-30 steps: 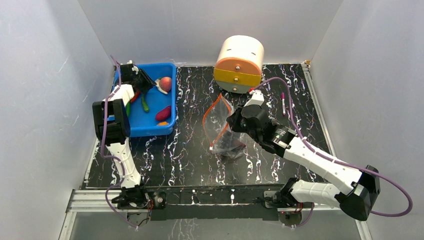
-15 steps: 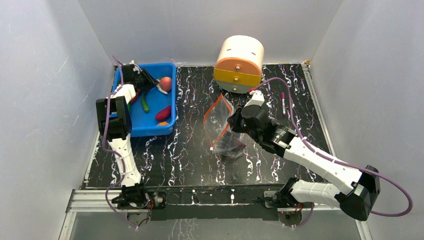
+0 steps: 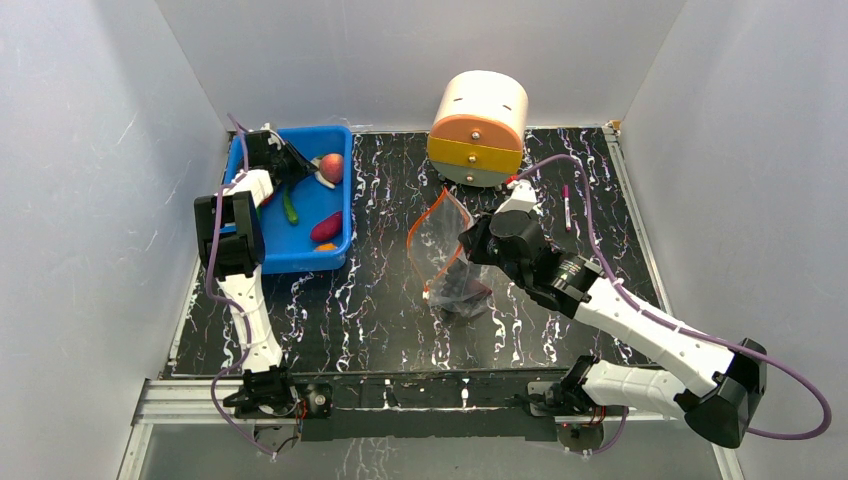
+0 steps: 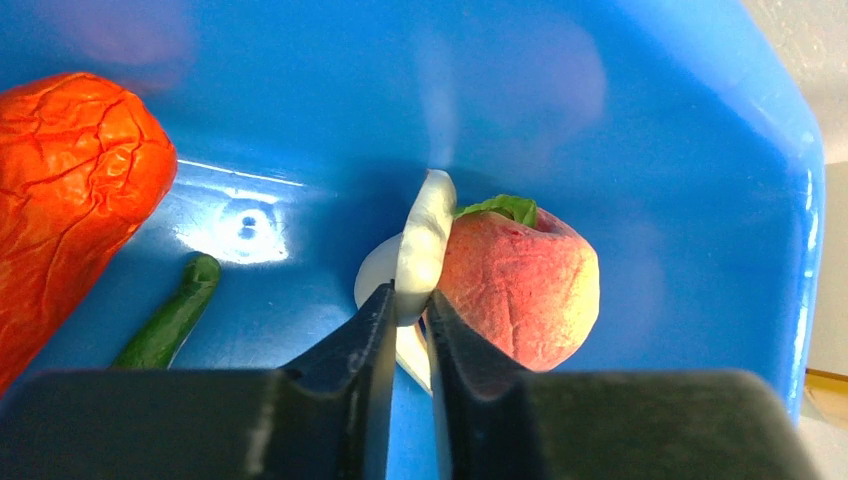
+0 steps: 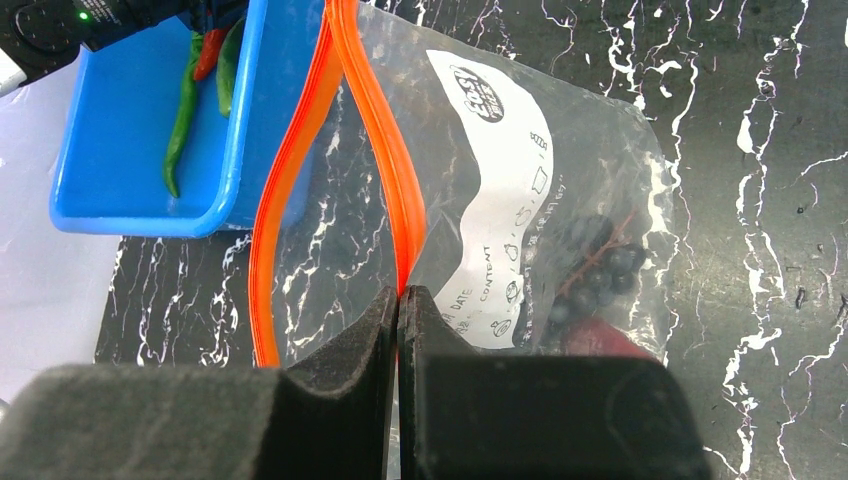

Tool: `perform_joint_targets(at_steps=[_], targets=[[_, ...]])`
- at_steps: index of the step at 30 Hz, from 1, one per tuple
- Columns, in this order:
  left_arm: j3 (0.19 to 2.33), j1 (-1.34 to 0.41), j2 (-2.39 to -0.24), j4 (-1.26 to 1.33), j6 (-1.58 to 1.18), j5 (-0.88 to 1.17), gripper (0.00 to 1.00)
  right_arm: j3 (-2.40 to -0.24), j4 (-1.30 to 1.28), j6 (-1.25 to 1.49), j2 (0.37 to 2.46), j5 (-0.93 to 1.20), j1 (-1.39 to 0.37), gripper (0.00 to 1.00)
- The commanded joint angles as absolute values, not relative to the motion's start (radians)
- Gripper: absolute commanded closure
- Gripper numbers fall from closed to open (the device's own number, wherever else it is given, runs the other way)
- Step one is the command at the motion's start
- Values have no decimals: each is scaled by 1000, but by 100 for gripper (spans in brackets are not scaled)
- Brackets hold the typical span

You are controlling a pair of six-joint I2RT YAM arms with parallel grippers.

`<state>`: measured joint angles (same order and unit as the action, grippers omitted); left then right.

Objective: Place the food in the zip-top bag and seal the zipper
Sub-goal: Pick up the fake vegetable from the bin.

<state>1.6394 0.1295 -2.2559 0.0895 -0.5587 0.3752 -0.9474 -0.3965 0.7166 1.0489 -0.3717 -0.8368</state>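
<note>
In the blue bin (image 3: 300,262) my left gripper (image 4: 410,300) is shut on a thin white food piece (image 4: 425,235) that leans against the pink-red round fruit (image 4: 520,280). A long green pepper (image 4: 170,325) and a wrinkled orange-red piece (image 4: 70,190) lie to its left. A dark purple piece (image 3: 326,227) and a small orange piece (image 3: 326,247) lie nearer in the bin. My right gripper (image 5: 399,295) is shut on the orange-red zipper (image 5: 385,170) of the clear zip-top bag (image 5: 560,180), whose mouth gapes. Dark grapes (image 5: 595,265) and a red piece (image 5: 600,340) sit inside the bag.
A round cream and orange drawer unit (image 3: 480,128) stands at the back, just behind the bag. A small pink pen (image 3: 567,205) lies to the right of my right arm. White walls close in the black marbled table (image 3: 380,300) on three sides.
My left gripper's jaws have closed in on the white piece beside the round fruit. The right arm has shifted slightly with the bag's zipper still pinched.
</note>
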Motion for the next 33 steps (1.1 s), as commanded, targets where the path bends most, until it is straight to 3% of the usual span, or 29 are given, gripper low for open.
perform_joint_targets(at_steps=[1, 5, 13, 20, 26, 33], targets=[[1663, 136, -2251, 118, -547, 382, 91, -970, -375, 722, 1023, -400, -836, 100], [1652, 137, -2227, 101, -533, 336, 100, -982, -389, 703, 1020, -424, -836, 100], [1596, 137, -2121, 41, -518, 272, 100, -983, -399, 697, 992, -429, -836, 100], [1363, 135, -1955, 67, -578, 239, 100, -960, -398, 700, 960, -419, -835, 100], [1308, 134, -1854, -6, -551, 198, 100, -963, -402, 690, 954, -405, -836, 100], [1228, 133, -1693, -44, -567, 238, 100, -939, -384, 710, 946, -387, -836, 100]])
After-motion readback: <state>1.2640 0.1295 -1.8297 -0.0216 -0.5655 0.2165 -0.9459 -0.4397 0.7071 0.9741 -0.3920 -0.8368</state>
